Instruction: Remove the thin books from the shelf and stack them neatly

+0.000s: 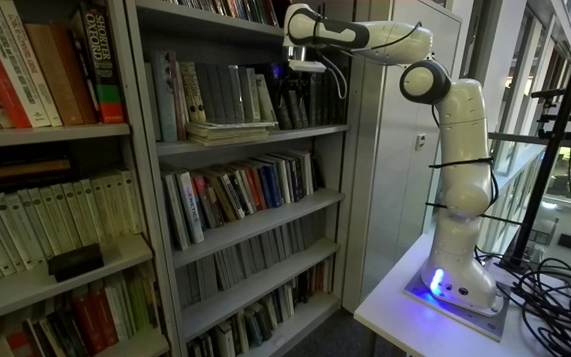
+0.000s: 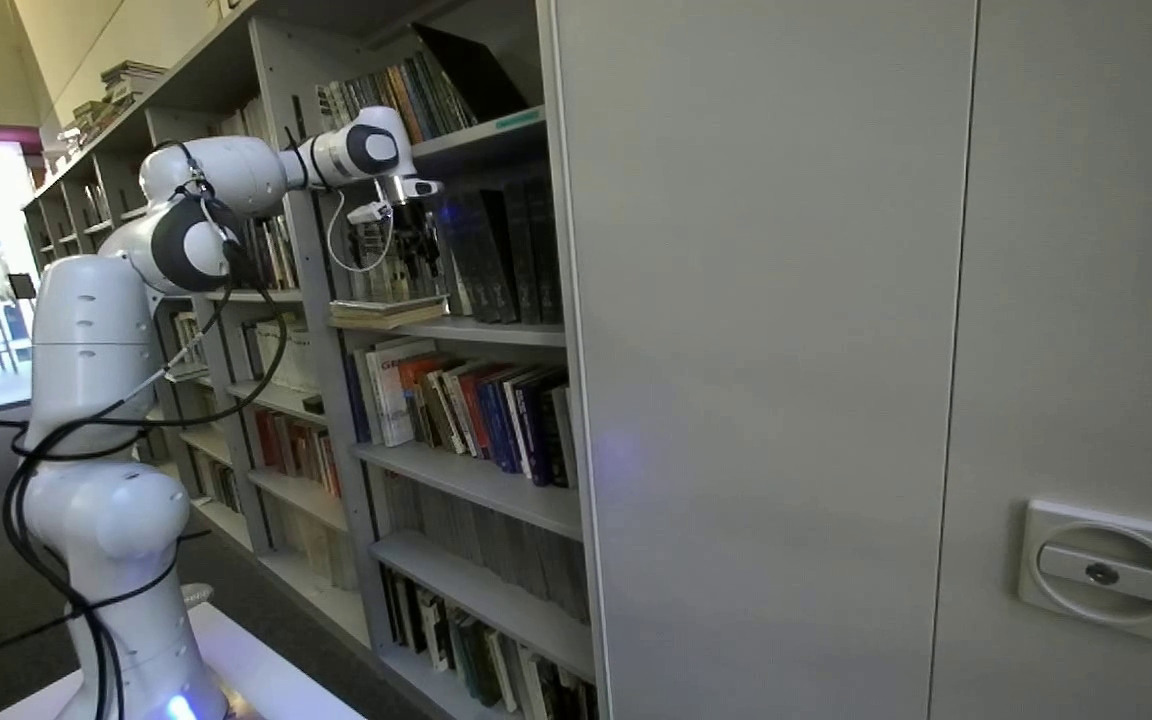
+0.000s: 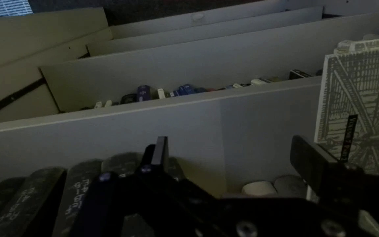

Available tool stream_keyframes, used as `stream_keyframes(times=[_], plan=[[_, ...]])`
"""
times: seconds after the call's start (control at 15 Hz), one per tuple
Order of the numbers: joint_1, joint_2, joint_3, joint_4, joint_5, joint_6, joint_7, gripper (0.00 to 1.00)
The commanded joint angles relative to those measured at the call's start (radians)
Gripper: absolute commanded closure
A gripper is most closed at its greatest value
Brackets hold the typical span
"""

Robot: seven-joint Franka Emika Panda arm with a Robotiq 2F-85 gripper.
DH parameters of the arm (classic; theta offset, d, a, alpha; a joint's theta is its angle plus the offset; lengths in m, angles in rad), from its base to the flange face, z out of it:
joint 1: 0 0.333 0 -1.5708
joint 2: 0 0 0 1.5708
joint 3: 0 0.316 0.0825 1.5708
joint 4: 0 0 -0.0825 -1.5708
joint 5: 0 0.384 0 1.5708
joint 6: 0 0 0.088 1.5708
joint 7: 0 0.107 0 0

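The black two-fingered hand has its fingers wide apart, and the flat grey metal shelf shows between them in the wrist view. There, a flat-lying stack of thin cream books, its top cover patterned in grey and white with a small black strip of lettering, lies at 3 o'clock; the finger on that side overlaps it in view, and whether they touch I cannot tell. At 8 o'clock stand upright black volumes with white lettering, partly hidden by the hand. In an exterior view, reading from the hand, the stack sits at 8 o'clock on the same shelf, jutting past its front edge, and slim upright books with grey and off-white spines stand at 9 o'clock, behind the stack. A row of mixed-colour upright books stands one level down, at 7 o'clock. The white jointed robot arm has its base at 5 o'clock on a smooth white worktop, tangled black cables lying beside it.
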Motion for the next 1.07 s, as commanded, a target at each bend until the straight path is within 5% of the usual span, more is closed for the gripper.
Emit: stream_keyframes(times=[0.0, 0.47, 0.53, 1.0], plan=[[-0.025, -0.137, 0.001, -0.243, 0.055, 0.185, -0.123, 0.00], [-0.042, -0.348, -0.044, -0.546, 0.058, 0.301, -0.195, 0.00], [-0.083, -0.239, 0.007, -0.391, 0.028, 0.230, -0.166, 0.00], [-0.095, -0.242, 0.027, -0.409, 0.026, 0.231, -0.165, 0.00]])
